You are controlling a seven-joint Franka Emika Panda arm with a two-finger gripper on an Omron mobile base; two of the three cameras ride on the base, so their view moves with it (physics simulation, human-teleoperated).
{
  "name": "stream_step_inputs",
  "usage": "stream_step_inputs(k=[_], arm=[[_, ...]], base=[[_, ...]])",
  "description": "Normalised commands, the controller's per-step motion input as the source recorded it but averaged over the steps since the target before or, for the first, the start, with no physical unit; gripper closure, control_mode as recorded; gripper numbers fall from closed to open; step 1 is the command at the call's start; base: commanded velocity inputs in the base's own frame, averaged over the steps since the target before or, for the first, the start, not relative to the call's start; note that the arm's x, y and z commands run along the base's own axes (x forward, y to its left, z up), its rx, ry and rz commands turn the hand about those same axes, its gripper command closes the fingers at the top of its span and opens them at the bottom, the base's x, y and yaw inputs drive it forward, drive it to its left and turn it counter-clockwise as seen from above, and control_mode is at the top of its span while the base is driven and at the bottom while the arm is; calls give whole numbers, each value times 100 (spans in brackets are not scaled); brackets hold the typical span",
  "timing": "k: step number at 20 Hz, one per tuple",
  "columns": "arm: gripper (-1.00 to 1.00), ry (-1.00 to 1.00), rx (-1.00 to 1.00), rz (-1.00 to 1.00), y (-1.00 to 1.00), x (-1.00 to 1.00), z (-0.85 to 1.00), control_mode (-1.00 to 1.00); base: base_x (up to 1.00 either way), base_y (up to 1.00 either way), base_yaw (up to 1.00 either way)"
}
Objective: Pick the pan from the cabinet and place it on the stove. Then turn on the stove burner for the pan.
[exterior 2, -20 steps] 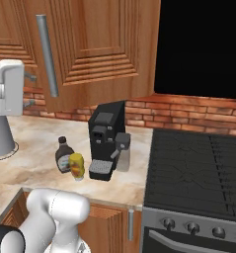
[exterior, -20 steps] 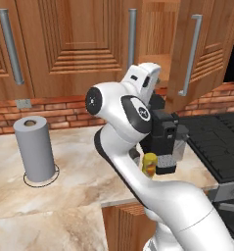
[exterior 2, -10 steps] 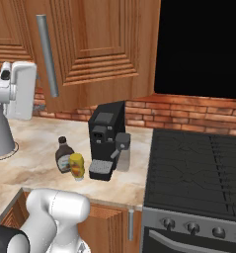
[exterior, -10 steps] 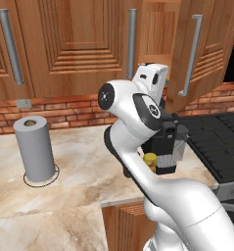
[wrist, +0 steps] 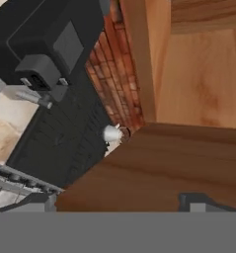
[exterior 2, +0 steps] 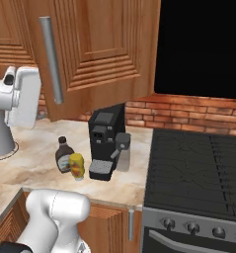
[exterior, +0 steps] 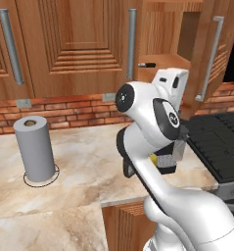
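Claw wide open, empty, near the ribbed reddish-wood cabinet door.

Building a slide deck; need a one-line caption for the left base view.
White arm raised toward the open cabinet, the pan's handle on its shelf, paper towel roll on the counter.

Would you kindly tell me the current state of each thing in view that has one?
cabinet: door open.
pan: inside the cabinet on the shelf, handle showing.
stove: no pan on it yet.
end effector: open, holding nothing.
paper towel roll: standing upright.
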Motion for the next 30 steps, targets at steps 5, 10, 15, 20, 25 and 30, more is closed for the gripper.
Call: stream_step_inputs(k=[5, 10, 15, 20, 25, 30], arm=[[-100, 0, 0, -7, -53, -95, 0, -100], [-100, 10, 0, -5, -71, -31, 0, -100], [-100, 14, 0, 0, -88, -1, 0, -100], [-100, 10, 3, 0, -83, -9, -1, -100], [-100, 5, 4, -2, -52, -18, -14, -100], [-100, 5, 3, -2, -29, -9, -9, -100]], base=[[0, 0, 0], [0, 0, 0], [0, 0, 0], [0, 0, 0], [0, 0, 0], [0, 0, 0]])
